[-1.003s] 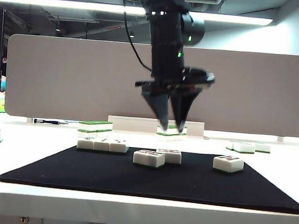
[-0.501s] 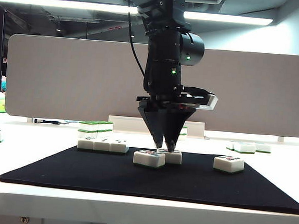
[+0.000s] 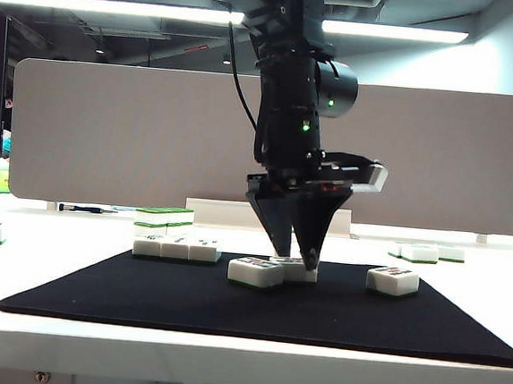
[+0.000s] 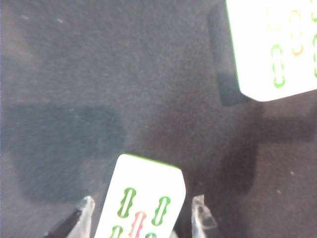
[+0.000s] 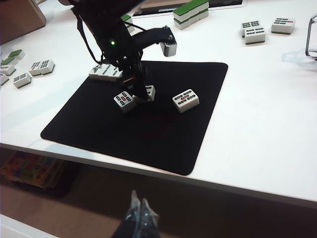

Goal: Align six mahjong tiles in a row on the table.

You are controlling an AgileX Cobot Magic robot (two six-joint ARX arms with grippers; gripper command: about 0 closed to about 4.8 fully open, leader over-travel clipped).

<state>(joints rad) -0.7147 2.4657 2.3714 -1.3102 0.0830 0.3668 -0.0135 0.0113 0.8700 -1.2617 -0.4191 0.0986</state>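
Now the left claw (image 3: 296, 251) is pointing straight down over the middle of the black mat (image 3: 140, 294) that is lying on the white table (image 3: 64, 337). Its two fingers are standing apart, one on each side of a white tile (image 4: 141, 203) with green and red marks. In the left wrist view there is a small gap between each fingertip (image 4: 84, 210) and the tile's side, so the claw is partly open and is not gripping the tile — the tile is lying flat on the mat.

Just beside it, toward the camera in the exterior view, another tile (image 3: 255, 271) is lying, and the two seem to be touching or almost touching. A third loose tile (image 3: 392, 280) is resting apart from them on the right part of the mat. At the far left edge of the mat, three tiles (image 3: 175, 248) are sitting side by side in a short row, and behind them a green-topped stack (image 3: 163, 217) is standing on the table.

The right claw (image 5: 140, 218) is hanging off the near edge of the table, well away from the mat, and its fingertips are lying together — it is closed and holding nothing.

More tiles (image 5: 262, 29) are lying on the table at the far right.
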